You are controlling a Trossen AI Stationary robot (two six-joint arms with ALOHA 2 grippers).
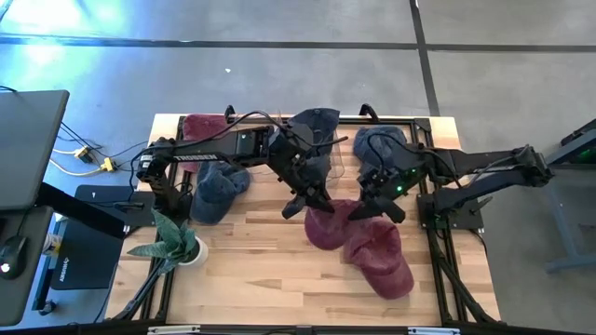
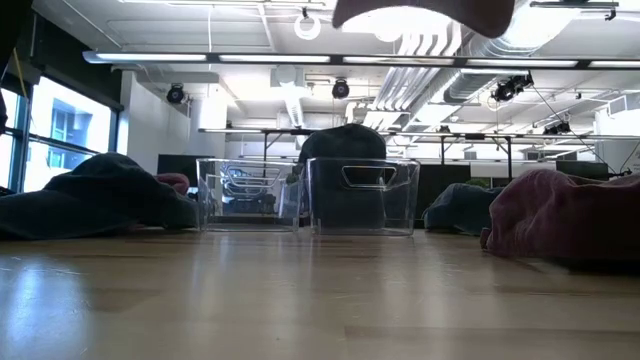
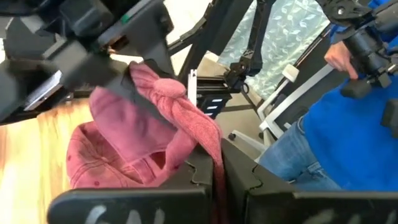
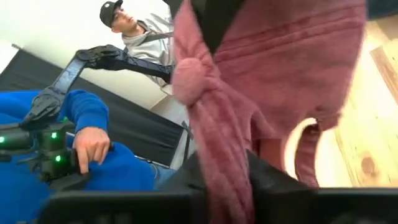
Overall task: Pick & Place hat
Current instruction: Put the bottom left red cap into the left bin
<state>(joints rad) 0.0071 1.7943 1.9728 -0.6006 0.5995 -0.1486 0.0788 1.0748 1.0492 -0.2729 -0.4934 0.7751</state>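
maroon hat (image 1: pixel 328 223): soft brushed cloth, matt, slightly fuzzy; bunched into folds in the left wrist view.
second maroon hat (image 1: pixel 382 259): same matt cloth.
dark blue hats (image 1: pixel 216 191): matt woven cloth, limp.
table (image 1: pixel 251 270): pale wooden planks, smooth, low sheen with visible grain.
bins (image 2: pixel 362 195): 2 clear plastic boxes, glossy, reflective.
left gripper (image 1: pixel 315 198): black hard plastic and metal, matt.
right gripper (image 1: pixel 372 207): black, matt.
plant (image 1: pixel 168 237): green leaves, white smooth pot.
floor (image 1: pixel 279 56): grey, polished, glaring.
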